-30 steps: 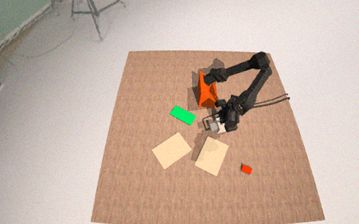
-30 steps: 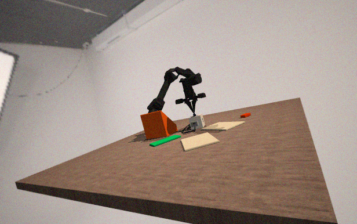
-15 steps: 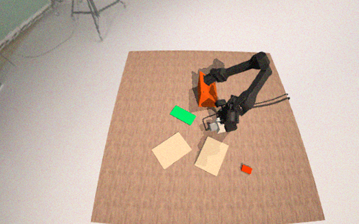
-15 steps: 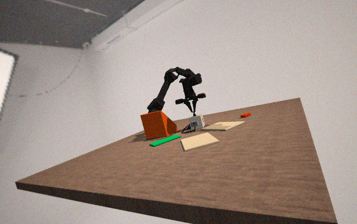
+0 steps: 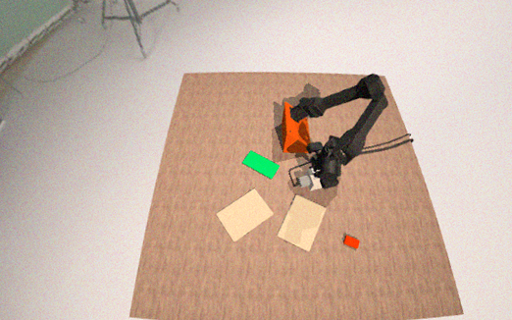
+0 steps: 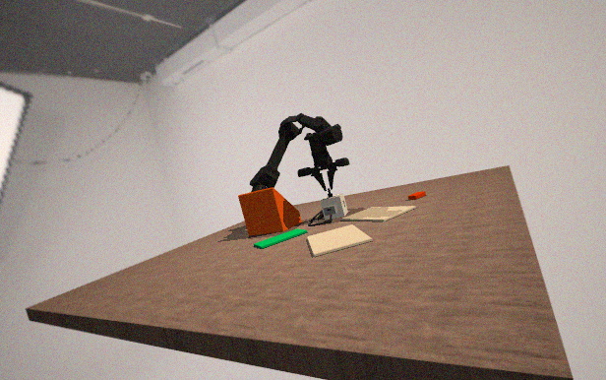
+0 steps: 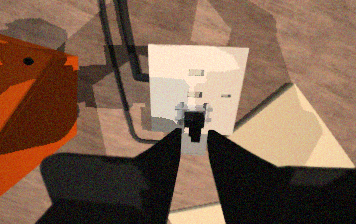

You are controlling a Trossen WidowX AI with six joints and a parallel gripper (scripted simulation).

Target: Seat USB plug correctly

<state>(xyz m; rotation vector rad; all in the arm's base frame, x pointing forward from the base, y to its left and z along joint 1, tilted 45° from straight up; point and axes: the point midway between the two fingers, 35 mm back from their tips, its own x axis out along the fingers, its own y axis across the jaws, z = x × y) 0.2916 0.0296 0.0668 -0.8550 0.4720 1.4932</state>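
Note:
The white power cube (image 5: 315, 184) (image 6: 340, 207) (image 7: 170, 65) stands on the table, with several slots in its top in the wrist view. The black USB plug (image 6: 330, 193) (image 7: 194, 119) stands up from the cube's top, near the edge closest to the fingers in the wrist view. Which way round it sits and how deep it is cannot be told. My gripper (image 6: 329, 188) (image 7: 194, 134) is partly open and points down just above the cube. Its fingertips stand apart on either side of the plug, with gaps showing. In the top view the arm hides the fingertips.
An orange block (image 5: 295, 142) (image 6: 266, 212) (image 7: 45, 105) stands near the cube. Black cables (image 7: 111, 55) run beside the cube. A green bar (image 5: 260, 164) (image 6: 280, 238), two cream boards (image 5: 245, 215) (image 5: 301, 223) and a small red block (image 5: 351, 242) (image 6: 416, 195) lie around.

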